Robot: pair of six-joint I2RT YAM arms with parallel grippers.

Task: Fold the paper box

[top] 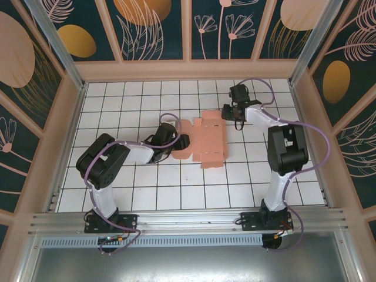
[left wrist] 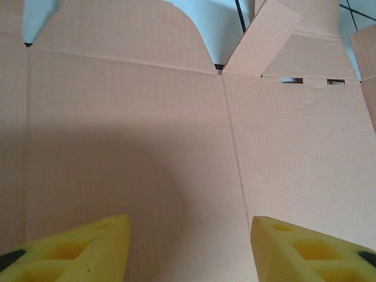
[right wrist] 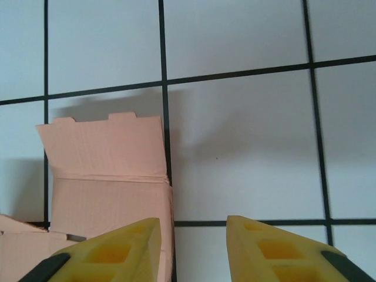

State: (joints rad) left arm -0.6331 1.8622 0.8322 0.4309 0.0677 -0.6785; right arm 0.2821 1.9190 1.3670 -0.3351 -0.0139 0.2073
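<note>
The left gripper [top: 184, 143] has its fingers [left wrist: 88, 249] spread wide with nothing between them. The paper box [top: 205, 141] lies open directly ahead of and under them, and its pink panel reaches past both tips. Ahead and to the right of that gripper, a flap [left wrist: 264, 41] tilts up. The right gripper [top: 229, 111] shows a narrower, empty gap over the white table [right wrist: 247, 147]. The box's tabbed edge is just ahead of its left finger [right wrist: 111, 249].
</note>
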